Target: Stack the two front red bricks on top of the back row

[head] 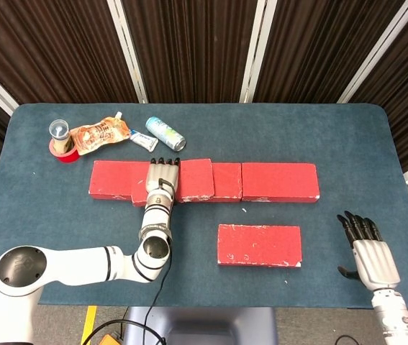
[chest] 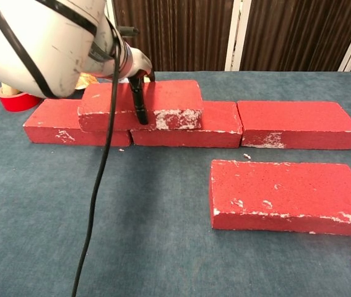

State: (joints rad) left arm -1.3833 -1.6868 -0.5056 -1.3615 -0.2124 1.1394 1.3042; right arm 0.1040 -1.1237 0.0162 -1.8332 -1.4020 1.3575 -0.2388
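The left robot hand [head: 162,180] held one red brick [chest: 163,99] from above, its dark fingers [chest: 139,105] hooked over the far face and its thumb on the near face. That stacked brick lay on the back row [head: 275,181], bridging the joint between the left and middle bricks, probably so the load would bond across them rather than sit on one alone. The second front brick [head: 259,245] lay flat on the blue desk [head: 347,136], apart from the row and nearer the robot, not yet lifted. The right robot hand [head: 369,251] rested near the desk's front right corner, empty, its fingers apart, well clear of that brick.

Behind the row's left end sat a roll of red tape [head: 62,151], a food pouch [head: 99,134], a small tube [head: 143,139] and a drink can [head: 165,133]. None blocked the row's right side, where the remaining brick would likely go.
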